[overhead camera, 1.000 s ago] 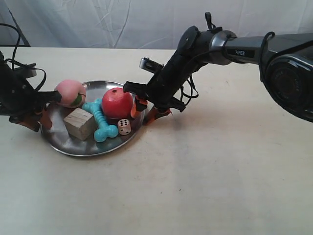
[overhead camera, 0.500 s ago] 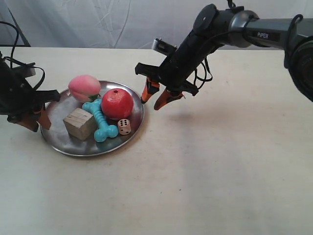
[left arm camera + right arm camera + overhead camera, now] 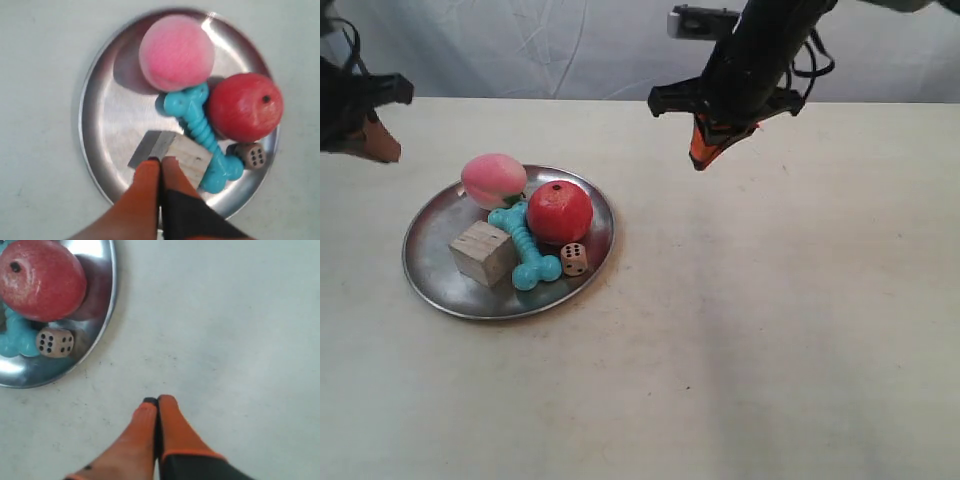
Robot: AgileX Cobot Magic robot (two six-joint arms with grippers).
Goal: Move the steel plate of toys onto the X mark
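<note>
The steel plate (image 3: 438, 222) lies flat on the table at the left. It holds the pink peach (image 3: 493, 180), red apple (image 3: 560, 212), wooden cube (image 3: 480, 252), turquoise bone (image 3: 525, 248) and die (image 3: 574, 259). My left gripper (image 3: 386, 152) hangs shut, high and left of the plate; its view looks down on the plate rim (image 3: 87, 115), the cube (image 3: 192, 152) and peach (image 3: 176, 52) past its shut tips (image 3: 161, 161). My right gripper (image 3: 703, 158) hovers shut, up and right of the plate, over bare table (image 3: 157, 401), with the apple (image 3: 42, 280) and die (image 3: 55, 342) off to one side. No X mark shows.
The pale tabletop (image 3: 770, 320) stretches right of and in front of the plate. A white cloth backdrop (image 3: 570, 45) hangs behind the table's far edge. The dark arm (image 3: 770, 50) of the right gripper reaches in from the top.
Both grippers have left the plate's rim and risen, the right one up and to the right, the left one up to the left edge. The plate rests where it was.
</note>
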